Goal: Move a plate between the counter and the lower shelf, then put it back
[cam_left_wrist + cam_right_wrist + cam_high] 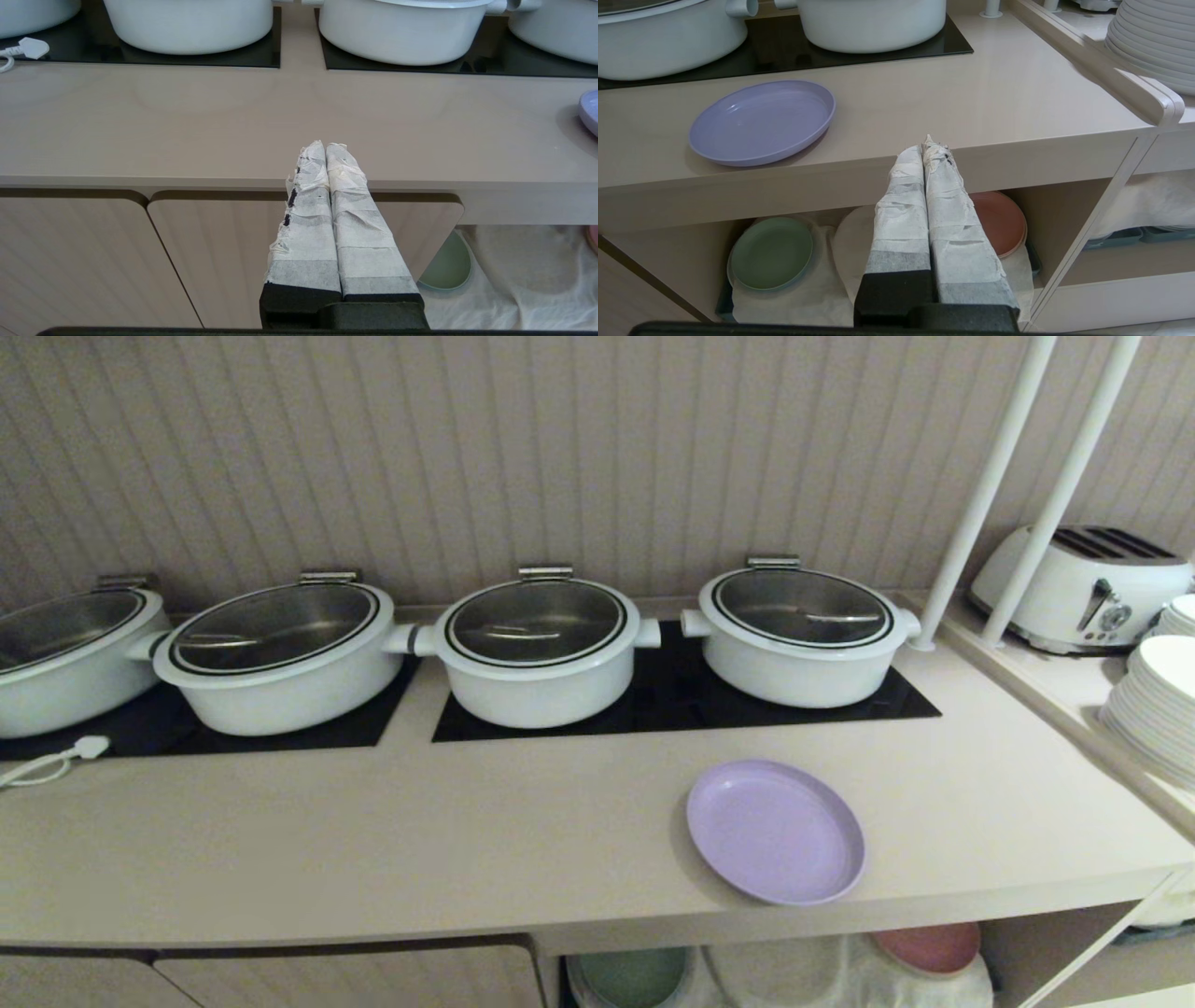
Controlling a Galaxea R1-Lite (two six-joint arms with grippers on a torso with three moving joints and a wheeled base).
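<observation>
We see the plate (775, 831) lying flat on the counter (373, 840), near its front edge and in front of the rightmost of the white pots (798, 635). It sits just forward of the black hob panel (672, 705) without touching it. Nothing is on the plate and nothing touches it.

Below the counter, the lower shelf (672, 252) is open and lined with a white cloth (803, 298). On the cloth we find a green plate (771, 253) toward one side and a pink plate (1000, 221) toward the other, with a cream-coloured plate between them.

Our left gripper (325, 148) hangs in front of the counter's edge, over the cabinet doors (187, 256), its tape-wrapped fingers (308, 224) pressed together and empty. Our right gripper (927, 149) hangs before the counter edge above the shelf opening, off to the side of the plate and apart from it; its wrapped fingers (901, 214) are likewise clenched on nothing.

Farther right on the side counter stand a white toaster (1083, 583) and a stack of white plates (1158, 709). A white plug (89, 747) with its cord lies at the left end of the counter
</observation>
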